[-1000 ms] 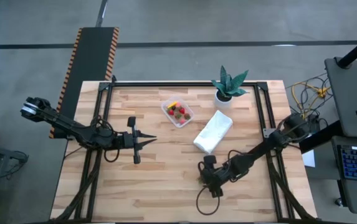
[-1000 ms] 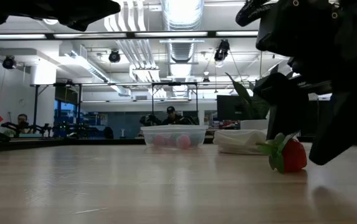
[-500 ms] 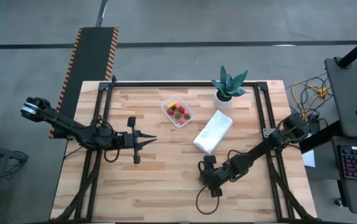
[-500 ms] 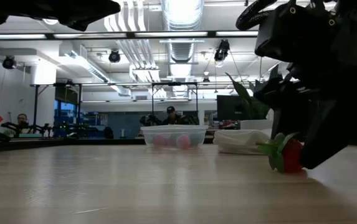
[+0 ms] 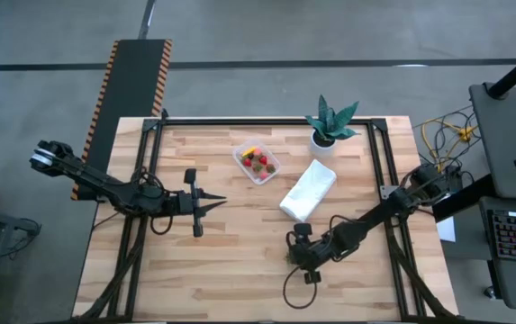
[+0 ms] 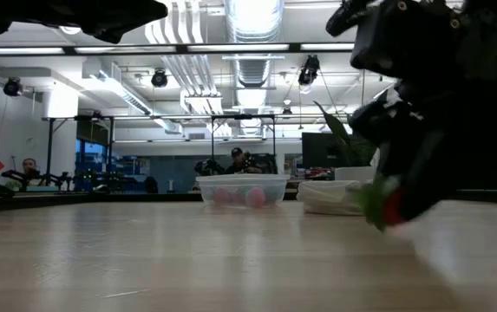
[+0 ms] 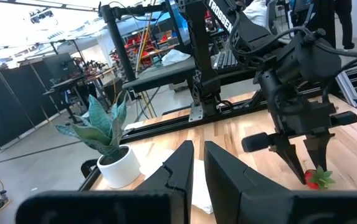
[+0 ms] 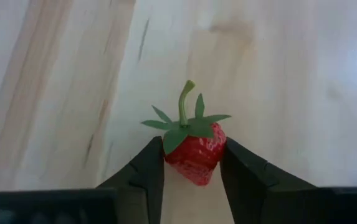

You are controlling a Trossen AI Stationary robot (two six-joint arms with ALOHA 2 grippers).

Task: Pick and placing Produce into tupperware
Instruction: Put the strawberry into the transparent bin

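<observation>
A red toy strawberry (image 8: 195, 149) with a green top lies on the wooden table right of the middle, toward the near edge. My right gripper (image 8: 194, 167) is slanted down over it and shut on it. The clear tupperware (image 5: 257, 163) stands at the far middle with several small red pieces and a yellow one inside. My left gripper (image 5: 220, 202) hangs shut above the table's left half, pointing level toward the right, and holds nothing. My right gripper pinches the strawberry's red body (image 8: 184, 155) between its two fingers (image 8: 148, 167), one on each side, just below the green leaves. The fingers slant down from the table's right side. The stem end points away from the gripper. Whether the berry has left the table, I cannot tell.
A folded white cloth (image 5: 308, 191) lies between the tupperware and my right gripper. A green potted plant (image 5: 330, 126) stands at the far right. Bare wood stretches across the table's near half and left side.
My right gripper has shut on the strawberry: its fingers stood wide on either side of the berry and now meet its sides. The arm has stayed in place. The berry has shifted slightly between the fingers.
</observation>
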